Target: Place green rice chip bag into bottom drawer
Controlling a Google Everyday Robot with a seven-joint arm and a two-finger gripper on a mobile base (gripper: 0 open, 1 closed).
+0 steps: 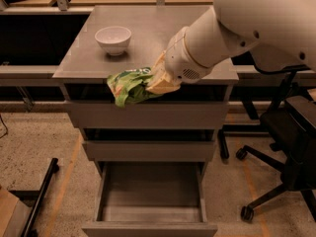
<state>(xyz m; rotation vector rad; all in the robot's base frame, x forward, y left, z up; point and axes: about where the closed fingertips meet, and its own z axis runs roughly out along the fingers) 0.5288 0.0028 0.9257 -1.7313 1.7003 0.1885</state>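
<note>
camera — high, facing cabinet (148, 28), tilted down | gripper (157, 82) mid-frame; clasping bag (129, 85)

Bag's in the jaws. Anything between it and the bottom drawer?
The two upper drawers. The gripper holds the green rice chip bag at the front edge of the cabinet top; the bottom drawer stands open below, with nothing visible inside it.
</note>
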